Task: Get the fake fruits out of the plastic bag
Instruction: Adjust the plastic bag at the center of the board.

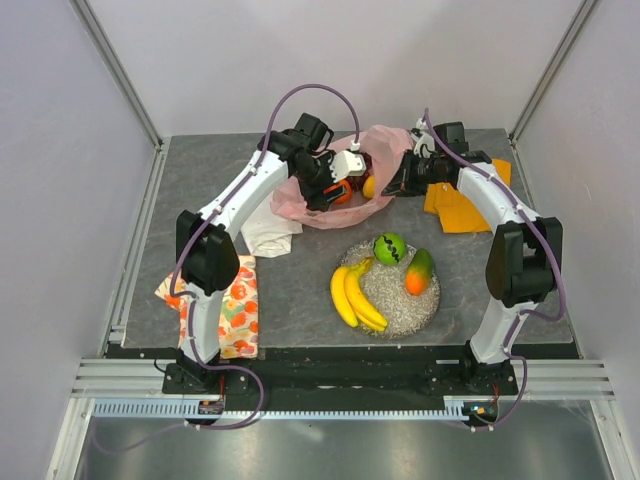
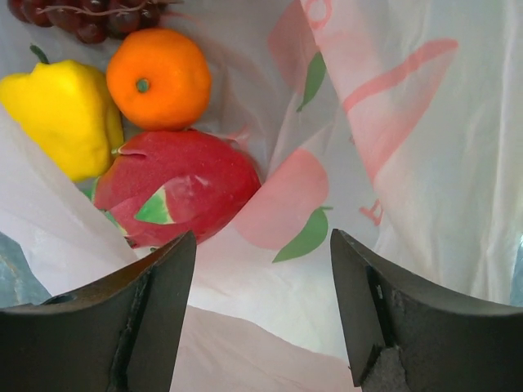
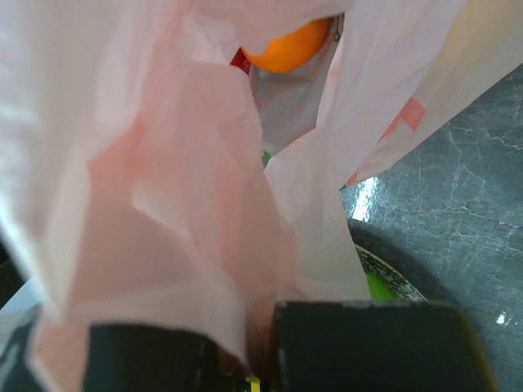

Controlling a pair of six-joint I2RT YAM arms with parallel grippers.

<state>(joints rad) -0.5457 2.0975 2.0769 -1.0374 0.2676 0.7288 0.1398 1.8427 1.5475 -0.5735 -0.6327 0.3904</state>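
Overhead: finds thin translucent pink plastic bag (image 1: 388,150) slumped at the far edge of the bench (image 1: 300,290); yellow plastic banana bunch (image 1: 352,295), green round fruit (image 1: 390,248), red-green mango (image 1: 418,270) out on glittery silver dish (image 1: 395,302) nearer the front edge; left wrist: shows left gripper (image 2: 261,314) spread wide, empty, facing pink dragon fruit (image 2: 176,196), orange (image 2: 158,77), yellow fruit (image 2: 61,114), dark grapes (image 2: 90,16) inside the bag; right wrist: shows right gripper (image 3: 261,355) clenched on bag film; probably light, hard, slippery; best pinched across the dragon fruit's middle.
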